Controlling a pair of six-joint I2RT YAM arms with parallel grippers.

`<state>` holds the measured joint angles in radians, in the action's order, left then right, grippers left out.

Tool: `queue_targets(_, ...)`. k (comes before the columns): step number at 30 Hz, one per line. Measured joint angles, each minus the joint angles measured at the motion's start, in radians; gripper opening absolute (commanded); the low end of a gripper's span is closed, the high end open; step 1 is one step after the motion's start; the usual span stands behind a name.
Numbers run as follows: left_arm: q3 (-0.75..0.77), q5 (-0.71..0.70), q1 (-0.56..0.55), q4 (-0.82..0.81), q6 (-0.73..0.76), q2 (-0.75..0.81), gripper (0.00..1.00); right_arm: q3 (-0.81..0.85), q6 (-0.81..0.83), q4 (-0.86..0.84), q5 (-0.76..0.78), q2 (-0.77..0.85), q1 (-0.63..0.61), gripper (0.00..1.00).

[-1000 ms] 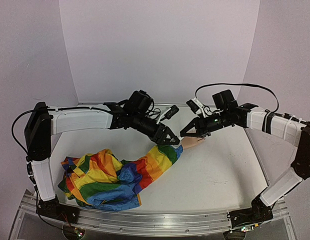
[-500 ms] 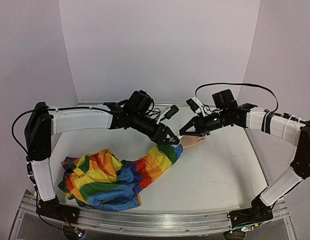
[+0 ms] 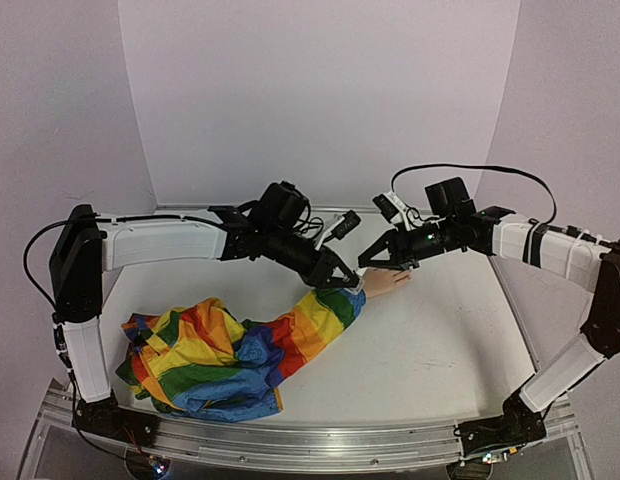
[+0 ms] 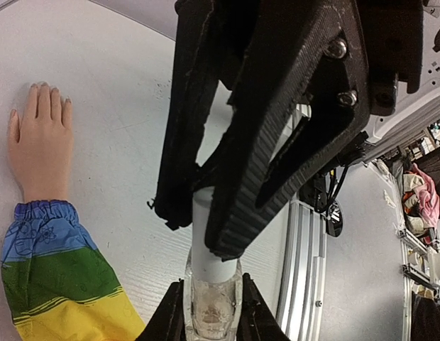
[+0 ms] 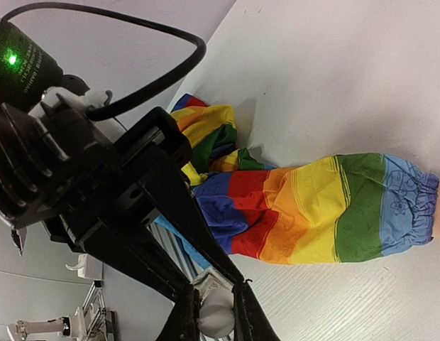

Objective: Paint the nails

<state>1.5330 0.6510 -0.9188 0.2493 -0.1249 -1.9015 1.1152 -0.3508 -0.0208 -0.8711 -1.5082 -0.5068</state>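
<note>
We see right gripper [image 4: 202, 220] clamped on white cap [image 4: 214, 268], left gripper [image 5: 209, 312] clamping clear bottle [image 4: 213, 309] just beyond those fingers [image 4: 277, 142]; misaligned pulling could spill polish.

**Top external.** We look from above and behind the arm bases [image 3: 100, 415], down and forward over the whole white tabletop [image 3: 440, 350], from well off.

**Left wrist.** We sit close, facing down at the table past the left gripper's own black fingertips [image 4: 172, 320] at the bottom edge.

**Right wrist.** Equally close, past the right gripper's own black fingertips [image 5: 188, 316].

**Shared, all three views.** The rainbow-striped fabric sleeve [image 3: 310, 325].

**Shared, top and left wrist.** The pale peach mannequin hand [image 4: 39, 142].

**Shared, both wrist views.** The white cylindrical cap [image 4: 209, 238]. It tops a small clear bottle [image 4: 213, 312] in the left view. In each view the other arm's fingers loom large.
</note>
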Motion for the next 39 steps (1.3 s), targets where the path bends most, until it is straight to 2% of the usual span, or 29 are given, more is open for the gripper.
queue_targets(6,-0.002,-0.047,-0.003,-0.006,0.02,0.003,0.0,0.0,-0.013,-0.01,0.02,-0.001,0.0,0.01)
queue_targets(11,-0.006,-0.097,-0.01,-0.007,0.047,0.014,0.0,0.0,-0.027,-0.024,0.032,-0.001,0.0,0.33)
queue_targets(13,-0.01,-0.125,-0.011,-0.006,0.05,0.019,0.0,0.0,-0.039,-0.024,0.033,-0.001,0.0,0.4)
queue_targets(20,-0.013,-0.165,-0.003,-0.005,0.057,0.022,0.0,0.004,-0.045,-0.026,0.034,-0.005,-0.001,0.42)
queue_targets(25,-0.017,-0.166,-0.003,-0.005,0.058,0.023,0.0,0.016,-0.048,-0.034,0.034,-0.039,-0.005,0.39)
queue_targets(29,-0.017,-0.165,-0.003,-0.005,0.058,0.023,0.0,0.029,-0.055,-0.038,0.034,-0.064,-0.008,0.27)
queue_targets(31,-0.017,-0.165,-0.003,-0.005,0.058,0.023,0.0,0.033,-0.057,-0.042,0.034,-0.071,-0.009,0.17)
queue_targets(32,-0.017,-0.165,-0.003,-0.005,0.058,0.023,0.02,0.035,-0.062,-0.045,0.033,-0.074,-0.01,0.11)
queue_targets(34,-0.017,-0.165,-0.003,-0.003,0.058,0.023,0.2,0.037,-0.058,-0.051,0.031,-0.076,-0.011,0.0)
queue_targets(36,-0.017,-0.165,-0.001,0.0,0.054,0.023,0.34,0.037,-0.061,-0.053,0.037,-0.076,-0.011,0.0)
queue_targets(39,-0.017,-0.164,-0.001,-0.005,0.052,0.023,0.39,0.037,-0.068,-0.064,0.037,-0.076,-0.011,0.0)
